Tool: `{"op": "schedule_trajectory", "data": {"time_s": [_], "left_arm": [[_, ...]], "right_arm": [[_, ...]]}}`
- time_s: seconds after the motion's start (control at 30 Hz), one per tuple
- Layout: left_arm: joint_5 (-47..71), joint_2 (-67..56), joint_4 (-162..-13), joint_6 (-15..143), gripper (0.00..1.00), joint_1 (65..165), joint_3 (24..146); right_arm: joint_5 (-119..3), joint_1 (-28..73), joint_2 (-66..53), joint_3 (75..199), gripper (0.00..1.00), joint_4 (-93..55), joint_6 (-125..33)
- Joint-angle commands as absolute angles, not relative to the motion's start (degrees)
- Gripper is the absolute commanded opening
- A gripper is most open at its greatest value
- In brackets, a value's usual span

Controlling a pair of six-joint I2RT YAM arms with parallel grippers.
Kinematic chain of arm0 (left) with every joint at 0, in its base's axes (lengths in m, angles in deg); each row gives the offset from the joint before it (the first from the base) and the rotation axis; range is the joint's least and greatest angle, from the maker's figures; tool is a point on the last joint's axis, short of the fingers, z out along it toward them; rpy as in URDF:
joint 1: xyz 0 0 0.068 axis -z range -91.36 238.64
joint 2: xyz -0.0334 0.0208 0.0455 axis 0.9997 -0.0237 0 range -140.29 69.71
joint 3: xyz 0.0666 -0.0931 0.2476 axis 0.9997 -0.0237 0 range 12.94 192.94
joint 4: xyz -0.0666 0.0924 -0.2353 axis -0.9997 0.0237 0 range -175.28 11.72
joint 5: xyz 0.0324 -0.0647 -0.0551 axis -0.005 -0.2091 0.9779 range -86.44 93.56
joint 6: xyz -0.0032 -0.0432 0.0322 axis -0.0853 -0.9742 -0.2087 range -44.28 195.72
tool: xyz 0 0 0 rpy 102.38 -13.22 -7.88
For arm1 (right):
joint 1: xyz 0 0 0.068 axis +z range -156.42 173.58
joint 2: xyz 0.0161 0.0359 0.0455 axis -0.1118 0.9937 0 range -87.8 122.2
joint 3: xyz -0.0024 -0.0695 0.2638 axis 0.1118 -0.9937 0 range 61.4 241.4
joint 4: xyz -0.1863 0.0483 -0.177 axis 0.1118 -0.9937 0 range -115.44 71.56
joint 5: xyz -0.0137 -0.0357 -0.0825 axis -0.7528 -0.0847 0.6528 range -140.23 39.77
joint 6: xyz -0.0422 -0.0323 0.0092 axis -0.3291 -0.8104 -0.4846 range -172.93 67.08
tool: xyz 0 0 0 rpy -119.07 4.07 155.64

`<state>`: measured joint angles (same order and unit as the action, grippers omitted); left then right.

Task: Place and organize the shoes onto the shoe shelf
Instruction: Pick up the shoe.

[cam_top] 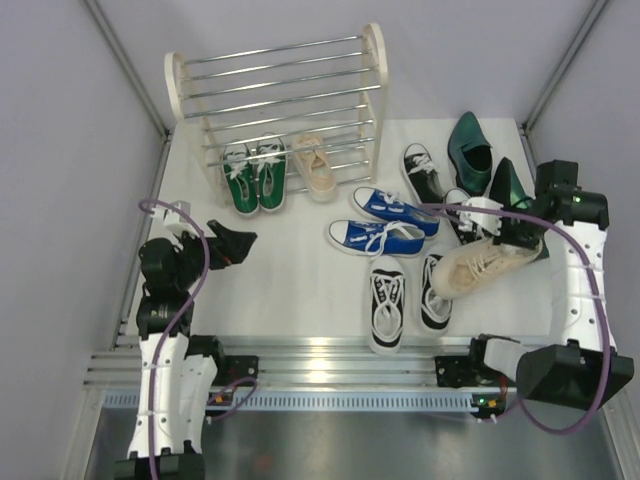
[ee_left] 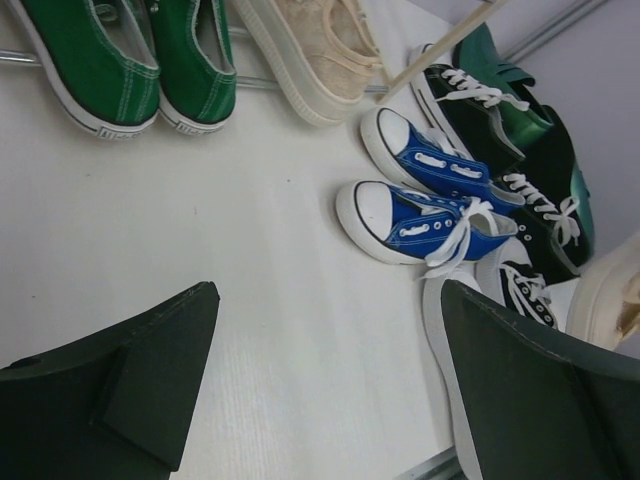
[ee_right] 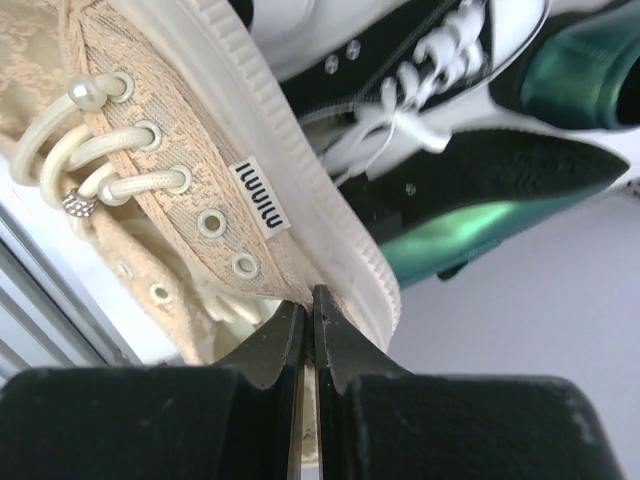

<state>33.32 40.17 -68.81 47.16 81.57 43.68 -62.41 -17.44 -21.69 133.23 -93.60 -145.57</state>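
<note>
Right wrist view: the beige sneaker (ee_right: 180,170) runs off the upper left edge, a dark green dress shoe (ee_right: 580,70) off the upper right. Left wrist view: the top edge cuts the green sneakers (ee_left: 90,60); at lower right a finger (ee_left: 540,390) hides part of a black-and-white sneaker (ee_left: 522,288).

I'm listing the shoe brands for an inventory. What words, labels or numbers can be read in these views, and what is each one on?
"miumiu": on a small white tab sewn to the side of the beige sneaker; it is upside down in the right wrist view.
Dark print on the sole edge of a green sneaker: too small to read.
No other text is legible in any view.
</note>
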Motion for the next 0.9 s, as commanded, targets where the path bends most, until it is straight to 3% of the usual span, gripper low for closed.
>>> {"op": "schedule_trajectory", "data": {"time_s": [0.0, 0.17, 0.3, 0.43, 0.57, 0.63, 0.87], "left_arm": [[40.29, 39.39, -75.69, 43.99, 0.98, 81.35, 43.70], [44.78, 36.49, -78.33, 38.55, 0.97, 81.78, 44.67], [42.87, 33.60, -80.53, 34.15, 0.97, 85.29, 45.89], [33.67, 30.87, -80.53, 34.32, 0.97, 95.47, 48.00], [23.01, 29.20, -80.53, 33.01, 0.98, 107.42, 48.97], [18.10, 28.41, -81.05, 31.95, 0.98, 110.16, 48.80], [9.91, 24.01, -82.02, 27.56, 0.98, 115.01, 47.48]], "right_arm": [[-78.66, -14.95, -21.97, 141.52, 0.00, -104.22, -134.42], [-85.46, 0.85, -20.13, 146.92, 0.00, -94.76, -110.28], [-86.42, 14.91, -17.33, 142.09, 0.00, -72.18, -86.01], [-87.67, 16.43, -7.31, 145.32, 0.00, -62.85, -66.94], [-76.02, 21.78, -2.55, 148.94, 0.00, -58.10, -57.17], [-72.12, 25.65, -1.93, 148.76, 0.00, -56.94, -50.42], [-76.32, 28.92, -1.22, 145.16, 0.00, -52.11, -39.13]]}}
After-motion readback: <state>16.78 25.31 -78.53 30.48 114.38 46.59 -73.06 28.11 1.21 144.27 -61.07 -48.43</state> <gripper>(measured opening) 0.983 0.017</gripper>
